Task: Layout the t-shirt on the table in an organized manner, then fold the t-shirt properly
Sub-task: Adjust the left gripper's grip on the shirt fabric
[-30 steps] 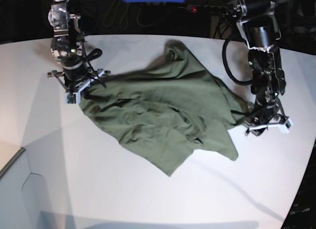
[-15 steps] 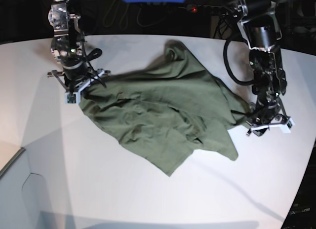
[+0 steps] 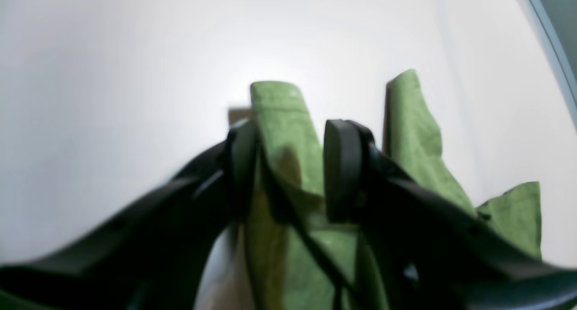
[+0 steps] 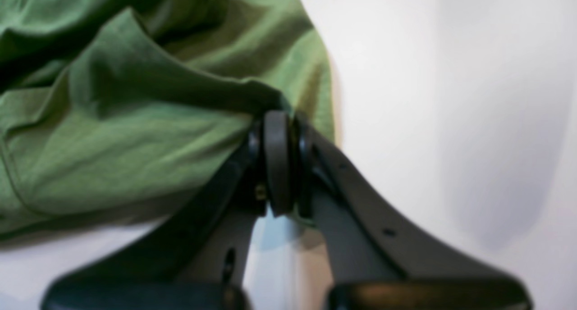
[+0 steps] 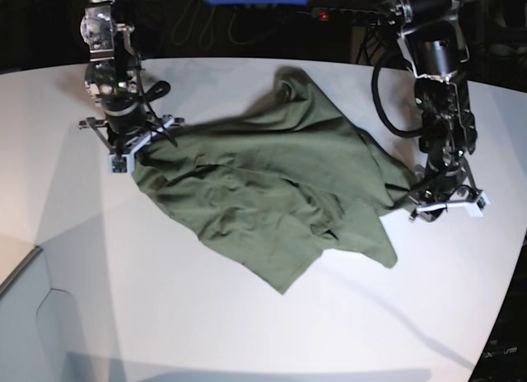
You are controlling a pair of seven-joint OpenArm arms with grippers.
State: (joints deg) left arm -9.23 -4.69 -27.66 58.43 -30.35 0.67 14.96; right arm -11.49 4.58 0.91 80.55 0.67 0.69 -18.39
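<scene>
Right tool clenched on olive-green cotton t-shirt edge; left tool part-spread, not yet pinching edge, to stretch shirt flat across white worktop.

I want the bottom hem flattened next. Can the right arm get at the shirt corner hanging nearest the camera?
Probably not yet: the right gripper is shut on the t-shirt at its far-left edge. That corner lies on bare table with nothing over it, so letting go would free the way.
</scene>
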